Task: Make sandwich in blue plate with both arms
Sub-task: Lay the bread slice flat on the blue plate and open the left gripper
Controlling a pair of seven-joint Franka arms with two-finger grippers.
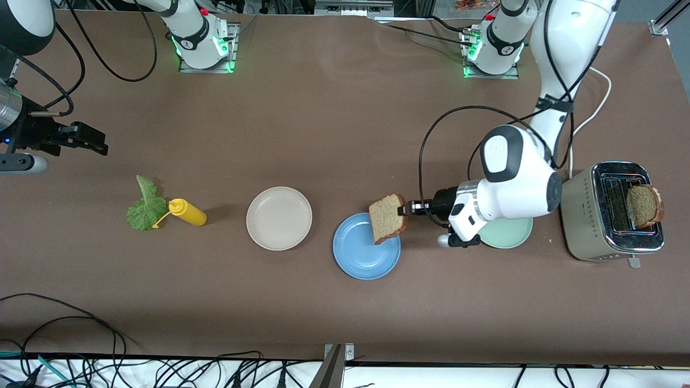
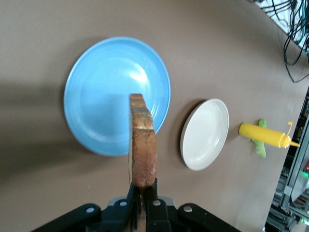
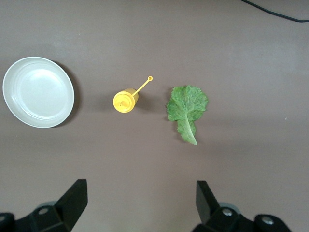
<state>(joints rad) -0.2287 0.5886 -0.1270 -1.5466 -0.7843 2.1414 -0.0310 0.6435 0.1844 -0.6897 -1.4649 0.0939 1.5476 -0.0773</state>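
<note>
Right gripper (image 1: 91,141), fingers spread wide and empty, waits above bare table at the right arm's end, looking down on the lettuce leaf (image 1: 144,207) and the yellow squeeze bottle (image 1: 187,212) lying just beside it.

Lettuce looks limp, light and easily torn; likely best pinched at the pale stalk.

Beige-white plate (image 1: 278,218) sits empty.

Blue plate (image 1: 364,257) empty, next to the beige one toward the left arm's end.

Bread slice (image 1: 387,217) hangs on edge over the blue plate's rim. Judged light, soft, crumbly; a crust grip suits it.

Left gripper (image 1: 405,209) is clamped tight on that slice's crust edge.

Mint-green plate (image 1: 509,233) partly hidden under the left arm.

Toaster (image 1: 612,212) holds a second slice (image 1: 644,205).
</note>
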